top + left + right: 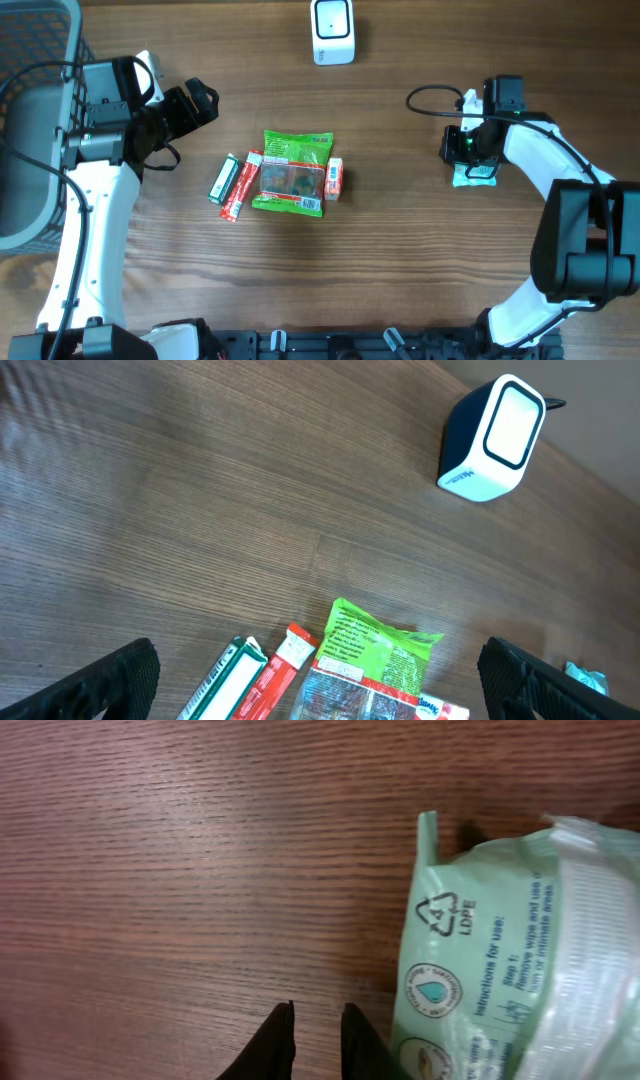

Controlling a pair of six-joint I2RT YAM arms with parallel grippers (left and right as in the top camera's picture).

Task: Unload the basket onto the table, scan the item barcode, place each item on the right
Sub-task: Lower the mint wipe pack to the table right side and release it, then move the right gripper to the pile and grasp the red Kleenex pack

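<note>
Mid-right from above: pale green wipes pack [474, 174] flat on wooden table [400, 260], beneath the right arm. In the right wrist view: right gripper [318, 1038] barely parted, gripping nothing, pack just to its right. Upper left: left gripper [200, 103] spread wide, empty. Top centre: white barcode scanner [332, 32]. Centre: cluster of snack packets [292, 172].
</note>
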